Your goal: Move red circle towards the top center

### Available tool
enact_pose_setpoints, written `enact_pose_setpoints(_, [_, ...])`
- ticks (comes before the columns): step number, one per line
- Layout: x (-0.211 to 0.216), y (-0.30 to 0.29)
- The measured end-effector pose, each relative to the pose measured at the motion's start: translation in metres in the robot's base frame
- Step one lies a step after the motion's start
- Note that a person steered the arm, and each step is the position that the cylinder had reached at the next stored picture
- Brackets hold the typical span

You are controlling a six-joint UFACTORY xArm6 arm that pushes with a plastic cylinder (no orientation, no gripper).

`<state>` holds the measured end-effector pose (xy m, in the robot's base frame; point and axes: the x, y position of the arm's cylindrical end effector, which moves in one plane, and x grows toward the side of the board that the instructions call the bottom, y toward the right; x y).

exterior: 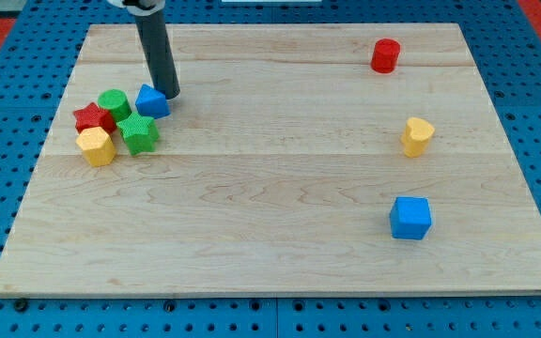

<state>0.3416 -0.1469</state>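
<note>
**Rod parked by the cluster, red circle far across the board**

Here we are at the wooden board [280,188], and the dark rod [156,52] comes down from the view's top left, leaning slightly. My tip [171,95] sits on the wood right at the upper right edge of the blue block [151,101], a small wedge-like piece; touching it or just beside it, too close to call from here. There are no jaws on this arm to speak of, only the plain rod, so nothing is clamped or held.

Look at the crowd on the view's left! The blue block heads a tight huddle: the green cylinder [114,102] just to its left, the red star [92,118] below that, the green star [138,132] tucked under the blue one, and the yellow block [96,146], many-sided, at the bottom of the bunch. They all press close together.

And the red circle [385,55]? It stands alone, upright, near the view's top edge but well over to the right, far from the tip and the huddle.

Down the right side, a yellow block [418,136] with a rounded, heart-like outline sits below it, and lower again a blue cube [410,218], each well apart from the others.
</note>
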Motion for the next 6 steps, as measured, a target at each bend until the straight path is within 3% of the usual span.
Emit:
enact_pose_setpoints(1, [0.0,0.044])
enact_pose_setpoints(3, [-0.004,0.28])
enact_pose_setpoints(4, [-0.045,0.375])
enact_pose_setpoints(5, [-0.096,0.391])
enact_pose_setpoints(6, [-0.098,0.299])
